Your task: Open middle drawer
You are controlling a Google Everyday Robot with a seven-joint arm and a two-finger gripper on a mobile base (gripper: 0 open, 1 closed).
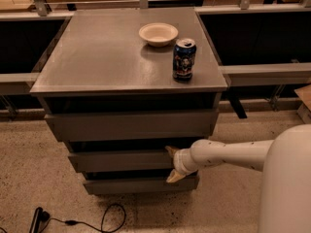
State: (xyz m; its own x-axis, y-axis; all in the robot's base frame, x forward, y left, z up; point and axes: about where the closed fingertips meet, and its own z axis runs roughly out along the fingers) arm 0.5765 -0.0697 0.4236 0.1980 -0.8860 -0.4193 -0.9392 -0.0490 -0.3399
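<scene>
The middle drawer [121,160] is the second of three dark-grey fronts in a grey cabinet [107,57]. It stands slightly forward of the top drawer [131,125], with a dark gap above it. My gripper [170,164] is at the drawer's right end, on a white arm [228,153] reaching in from the right. It has partly closed, onto the drawer front. One tan fingertip [168,150] sits at the front's upper edge and the other [173,177] at its lower edge. The bottom drawer [136,185] lies just below.
A white bowl [158,34] and a dark drinks can [184,59] stand on the cabinet top. A black cable [73,221] lies on the speckled floor at the front left. My white body [286,188] fills the lower right. Dark benches flank the cabinet.
</scene>
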